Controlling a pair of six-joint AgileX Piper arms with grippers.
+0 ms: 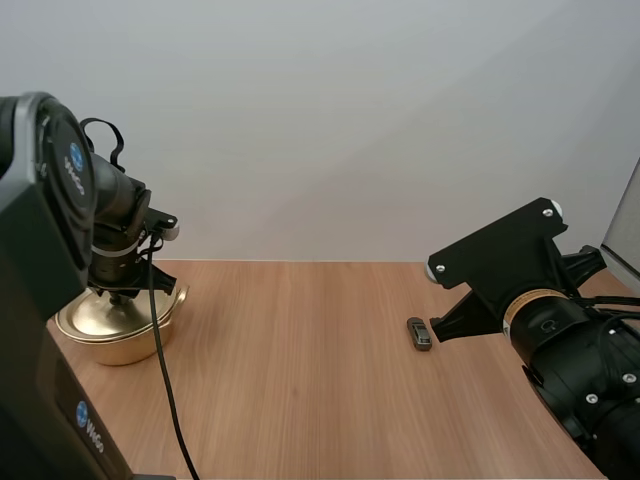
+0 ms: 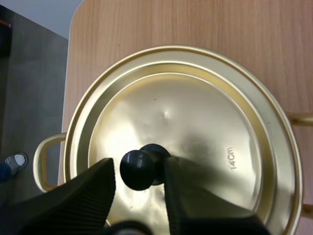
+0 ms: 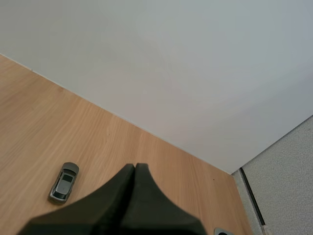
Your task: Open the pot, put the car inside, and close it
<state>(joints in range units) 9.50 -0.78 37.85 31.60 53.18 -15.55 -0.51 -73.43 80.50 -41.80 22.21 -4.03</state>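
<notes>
Gold pot (image 1: 105, 332), lid (image 2: 195, 122) on, at desk (image 1: 300, 390) left edge — left jaws spread either side of black knob (image 2: 139, 169). Small grey car (image 1: 420, 333) toward right edge, near right jaws — pressed together.

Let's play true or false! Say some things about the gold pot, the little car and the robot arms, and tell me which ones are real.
1. The lid sits on the pot. True.
2. The car is inside the pot. False: it lies on the table, far from the pot.
3. The right end effector is holding the car. False: its fingers are shut together on nothing, and the car lies on the wood beside them.
4. The left end effector is open, with one finger on each side of the lid's black knob. True.
</notes>
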